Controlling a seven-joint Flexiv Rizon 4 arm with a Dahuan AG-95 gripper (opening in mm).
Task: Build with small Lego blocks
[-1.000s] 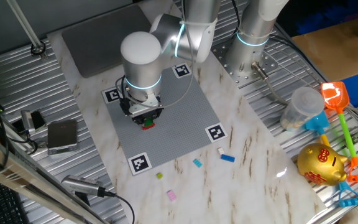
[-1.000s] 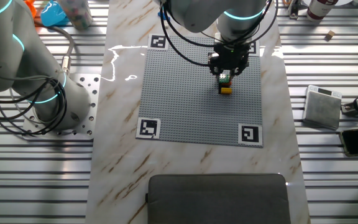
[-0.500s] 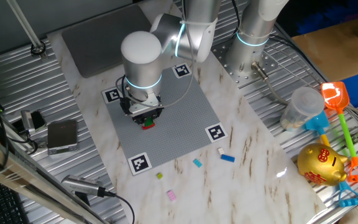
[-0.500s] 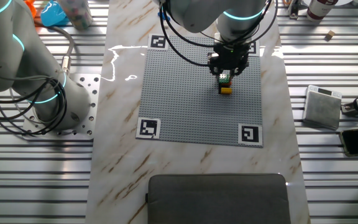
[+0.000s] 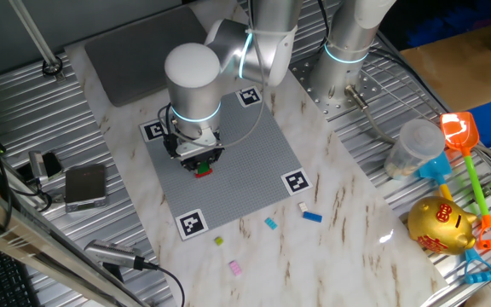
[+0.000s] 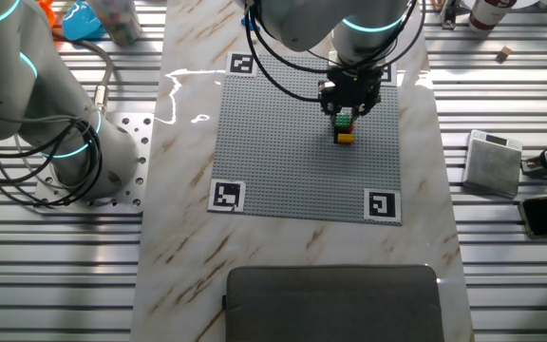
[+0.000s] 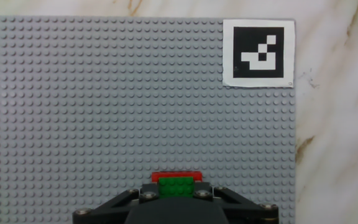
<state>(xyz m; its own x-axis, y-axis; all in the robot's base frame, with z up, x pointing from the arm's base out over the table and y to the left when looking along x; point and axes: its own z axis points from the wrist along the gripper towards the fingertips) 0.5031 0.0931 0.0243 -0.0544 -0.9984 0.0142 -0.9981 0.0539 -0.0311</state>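
My gripper (image 5: pixel 199 162) stands low over the grey studded plate (image 5: pixel 245 162), its jaws shut on a green Lego block (image 7: pixel 176 186). A red block (image 7: pixel 176 177) lies just beyond the green one and touches it. From the other side the green block (image 6: pixel 344 119) tops a short stack with a yellow block (image 6: pixel 346 139) at its foot, below the gripper (image 6: pixel 346 106). Several loose small blocks lie on the marble off the plate: white (image 5: pixel 302 206), blue (image 5: pixel 313 217), light blue (image 5: pixel 271 223), yellow-green (image 5: pixel 219 241) and pink (image 5: pixel 235 268).
A second arm's base (image 5: pixel 341 77) stands behind the plate. A dark grey mat (image 5: pixel 135 51) lies at the back left. A small grey box (image 5: pixel 85 186) sits at the left. A plastic jar (image 5: pixel 412 147), toy shovels (image 5: pixel 465 145) and a gold piggy bank (image 5: pixel 440 226) lie at the right.
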